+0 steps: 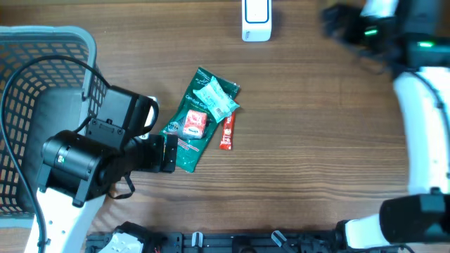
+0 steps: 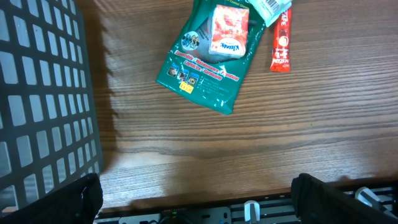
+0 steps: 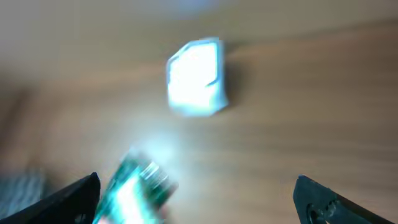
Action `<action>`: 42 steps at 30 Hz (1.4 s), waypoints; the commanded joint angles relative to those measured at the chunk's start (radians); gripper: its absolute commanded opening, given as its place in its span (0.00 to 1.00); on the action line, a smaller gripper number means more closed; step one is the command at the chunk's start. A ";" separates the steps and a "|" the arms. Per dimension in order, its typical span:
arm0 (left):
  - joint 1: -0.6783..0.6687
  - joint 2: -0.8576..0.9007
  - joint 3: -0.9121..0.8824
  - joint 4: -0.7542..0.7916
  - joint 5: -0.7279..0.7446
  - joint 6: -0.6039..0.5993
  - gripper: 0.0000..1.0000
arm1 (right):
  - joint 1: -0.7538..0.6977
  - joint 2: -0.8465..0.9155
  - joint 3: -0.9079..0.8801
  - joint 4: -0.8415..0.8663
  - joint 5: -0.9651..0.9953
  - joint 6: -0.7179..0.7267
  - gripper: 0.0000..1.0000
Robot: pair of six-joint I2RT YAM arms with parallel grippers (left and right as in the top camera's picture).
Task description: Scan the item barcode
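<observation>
A pile of items lies mid-table: a green packet [image 1: 184,149] with a small red-and-white tissue pack [image 1: 195,124] on it, a white-and-green packet [image 1: 216,98] at its top end, and a red stick sachet [image 1: 227,132] beside it. A white scanner [image 1: 256,20] stands at the far edge. My left gripper [image 1: 169,152] is open just left of the green packet's lower end; in its wrist view the green packet [image 2: 208,62] lies ahead of the open gripper [image 2: 199,200]. My right gripper [image 1: 337,24], blurred, is open right of the scanner, and the scanner [image 3: 196,78] shows smeared in its wrist view.
A grey mesh basket [image 1: 42,42] fills the left side, close behind the left arm, and the basket wall [image 2: 43,93] shows in the left wrist view. The table's front edge with a metal rail [image 1: 232,242] runs along the bottom.
</observation>
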 commanded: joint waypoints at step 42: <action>0.005 -0.007 0.004 0.002 0.012 -0.010 1.00 | 0.469 0.609 -0.107 0.424 -0.157 -0.110 0.68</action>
